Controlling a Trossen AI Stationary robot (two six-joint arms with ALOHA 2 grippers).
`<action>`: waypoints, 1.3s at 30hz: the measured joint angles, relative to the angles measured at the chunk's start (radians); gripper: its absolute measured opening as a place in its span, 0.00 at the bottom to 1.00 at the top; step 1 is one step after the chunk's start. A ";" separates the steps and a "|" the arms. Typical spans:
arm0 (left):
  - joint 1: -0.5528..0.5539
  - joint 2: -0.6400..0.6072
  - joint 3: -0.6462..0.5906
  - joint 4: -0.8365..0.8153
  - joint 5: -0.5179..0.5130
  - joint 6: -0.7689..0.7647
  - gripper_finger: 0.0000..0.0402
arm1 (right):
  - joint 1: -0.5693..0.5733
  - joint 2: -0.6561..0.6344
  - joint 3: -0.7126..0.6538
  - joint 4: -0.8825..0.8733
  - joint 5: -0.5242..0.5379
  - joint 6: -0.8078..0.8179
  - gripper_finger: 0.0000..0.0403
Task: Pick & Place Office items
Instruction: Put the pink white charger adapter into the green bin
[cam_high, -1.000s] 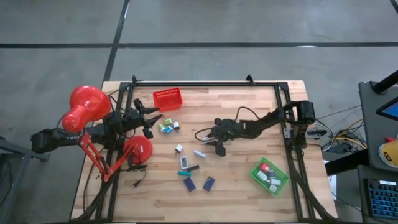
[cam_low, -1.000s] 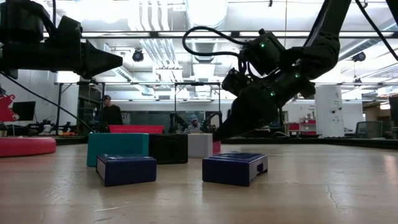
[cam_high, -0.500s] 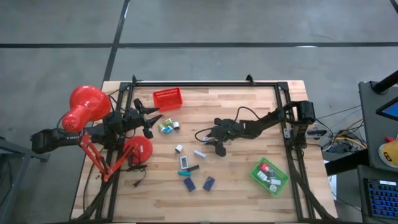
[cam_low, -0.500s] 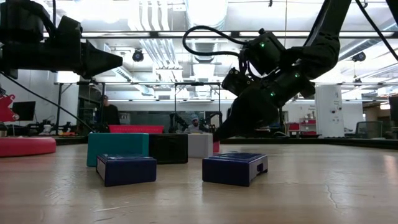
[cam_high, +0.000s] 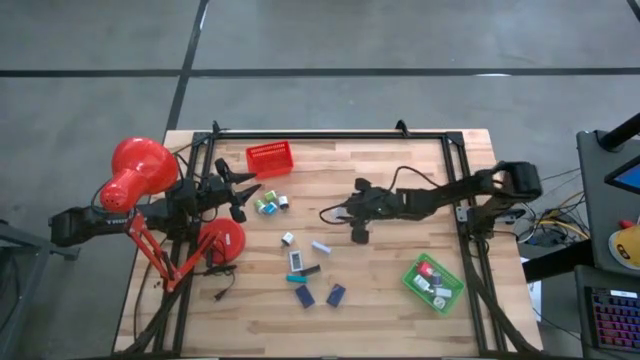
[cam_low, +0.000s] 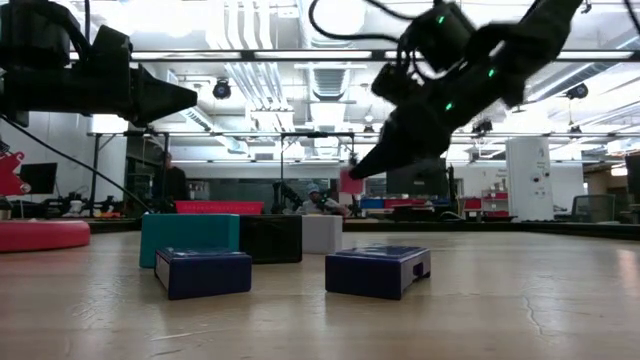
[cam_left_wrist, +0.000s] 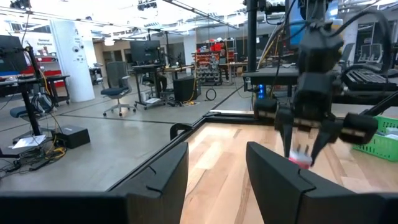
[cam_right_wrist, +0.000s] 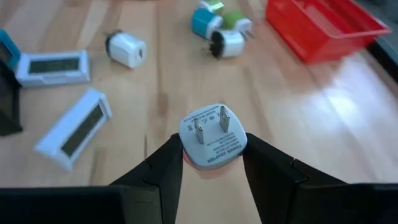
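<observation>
The right gripper (cam_high: 349, 213) hung in the air over the middle of the wooden table (cam_high: 400, 160). Its two dark fingers (cam_right_wrist: 163, 163) were closed tight on a small plug adapter (cam_right_wrist: 212, 136), white with a pink underside and two metal prongs facing the wrist camera. From the low view, the adapter (cam_low: 351, 181) was lifted well above the table. The other office items lay on the wood below. Two navy blocks (cam_low: 378, 269) sat near the front edge, with a teal block (cam_low: 189, 238), a black one and a white one behind them. Two flat white pieces (cam_right_wrist: 75, 129) lay near each other, and a small white plug (cam_right_wrist: 125, 48) sat beside them. A little group of teal, green and white plugs (cam_right_wrist: 217, 26) lay just beside the red tray (cam_high: 270, 159). The green tray (cam_high: 433, 283) held a few pieces near the right front corner. The left gripper (cam_high: 243, 195) waited next to the red lamp (cam_high: 135, 172), its fingers (cam_left_wrist: 158, 179) partly open and holding nothing.
</observation>
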 joint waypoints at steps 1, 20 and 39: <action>0.000 0.000 0.000 0.000 0.000 0.000 0.42 | 0.013 -0.033 0.001 -0.045 0.030 0.001 0.36; 0.000 0.000 0.000 0.000 0.000 0.000 0.42 | 0.268 -0.483 0.004 -0.814 0.218 0.667 0.37; 0.000 0.000 0.000 0.000 0.000 0.000 0.42 | 0.612 -0.390 0.338 -1.470 0.076 1.495 0.37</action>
